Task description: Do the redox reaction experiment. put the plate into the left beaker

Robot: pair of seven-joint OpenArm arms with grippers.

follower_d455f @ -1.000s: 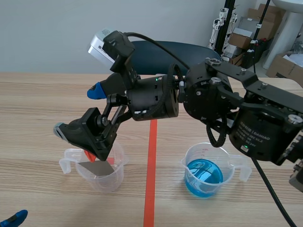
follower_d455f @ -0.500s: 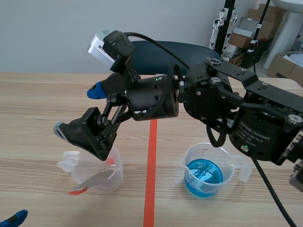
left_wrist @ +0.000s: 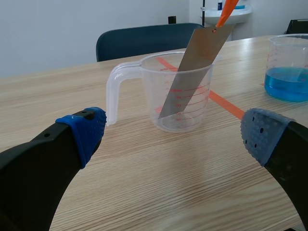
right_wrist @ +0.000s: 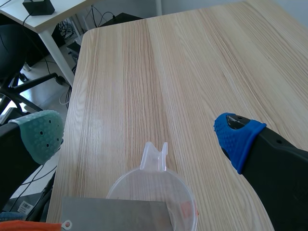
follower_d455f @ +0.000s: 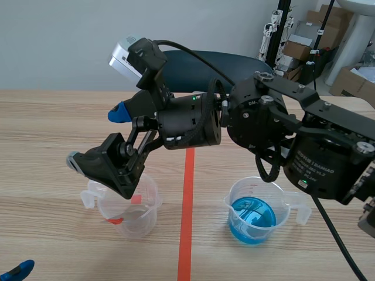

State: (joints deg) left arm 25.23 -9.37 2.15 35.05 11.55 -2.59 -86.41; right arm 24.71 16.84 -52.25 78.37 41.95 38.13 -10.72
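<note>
**While the plate leans in the beaker, the exit must be clean**

Since the metal plate (left_wrist: 191, 72) stands slanted inside the left beaker (follower_d455f: 150, 202), foot on the bottom and upper end past the rim, the placing looks done. What is left is to get clear without a knock.

On the desk (follower_d455f: 47, 117) that beaker sits at about seven o'clock from the middle of the scene view. The beaker of blue liquid (follower_d455f: 234, 205) is at five o'clock, well apart from it.

The right pincer (follower_d455f: 95, 136) hangs over the left beaker with its fingers spread wide and nothing between them. Its lower finger is just above the rim, at about eleven o'clock of it. The left pincer (left_wrist: 171, 134) is low on the desk, near the beaker, also spread wide and empty.

My advice is to lift the right pincer straight up before swinging it away, with the fingers kept apart. An orange tag (left_wrist: 227, 8) rises from the plate's top corner and would snag easily. The beaker looks light, and the leaning plate loads one side, so a brush on the rim could tip it.
</note>
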